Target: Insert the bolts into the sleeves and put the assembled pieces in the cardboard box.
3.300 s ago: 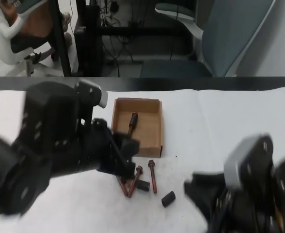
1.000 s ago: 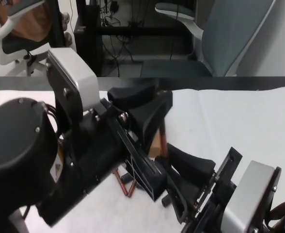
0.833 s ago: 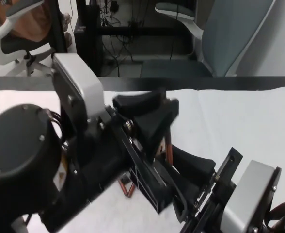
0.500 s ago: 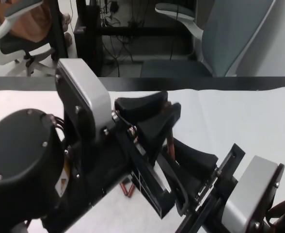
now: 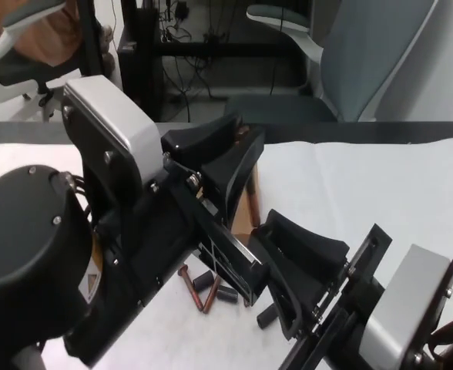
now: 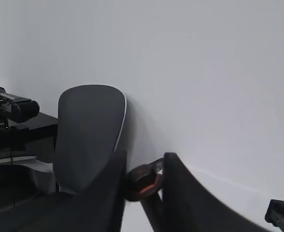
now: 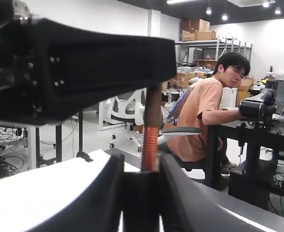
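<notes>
High view: white-clothed bench (image 5: 380, 185), grey chair (image 5: 365, 62); left gripper (image 5: 238, 146) tight on bolt (image 5: 253, 196), right gripper (image 7: 141, 179) tight on sleeve (image 7: 141, 208).

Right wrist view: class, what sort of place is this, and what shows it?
Probably a robotics lab or workshop: stacked cardboard boxes on shelving, white office chairs, and a desk carrying equipment.
</notes>
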{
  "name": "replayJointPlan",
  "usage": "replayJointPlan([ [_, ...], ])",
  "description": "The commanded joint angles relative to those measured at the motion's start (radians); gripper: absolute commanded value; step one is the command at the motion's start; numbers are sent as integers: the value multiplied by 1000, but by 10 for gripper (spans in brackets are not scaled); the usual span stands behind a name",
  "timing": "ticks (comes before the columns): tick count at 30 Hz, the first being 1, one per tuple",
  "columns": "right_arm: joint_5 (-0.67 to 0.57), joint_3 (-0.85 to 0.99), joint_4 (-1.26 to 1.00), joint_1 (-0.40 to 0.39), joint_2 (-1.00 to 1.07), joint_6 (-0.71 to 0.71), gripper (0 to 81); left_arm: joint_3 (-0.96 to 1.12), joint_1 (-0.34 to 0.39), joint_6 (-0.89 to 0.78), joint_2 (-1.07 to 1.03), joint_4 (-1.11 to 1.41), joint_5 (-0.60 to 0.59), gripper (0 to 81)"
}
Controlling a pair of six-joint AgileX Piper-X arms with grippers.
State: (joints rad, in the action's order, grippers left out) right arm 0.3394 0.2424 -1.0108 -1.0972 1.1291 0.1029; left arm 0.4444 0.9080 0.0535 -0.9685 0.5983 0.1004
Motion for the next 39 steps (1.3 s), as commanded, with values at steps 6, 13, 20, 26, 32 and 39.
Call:
replayJointPlan([
  [6,-5,11,-27,-3,-10,2,6,0,-3,-46,4,12,7,17],
  [13,-5,11,4,-3,-10,2,6,0,-3,-53,4,45,10,17],
  [20,-5,11,11,-3,-10,2,6,0,-3,-48,4,61,10,17],
  [26,-1,11,11,-3,-10,27,6,0,-3,-113,4,7,3,17],
  [32,26,11,11,-3,-10,36,6,0,0,-142,4,-4,3,17],
  [39,62,11,0,27,-10,36,6,0,2,-162,4,-17,3,17],
])
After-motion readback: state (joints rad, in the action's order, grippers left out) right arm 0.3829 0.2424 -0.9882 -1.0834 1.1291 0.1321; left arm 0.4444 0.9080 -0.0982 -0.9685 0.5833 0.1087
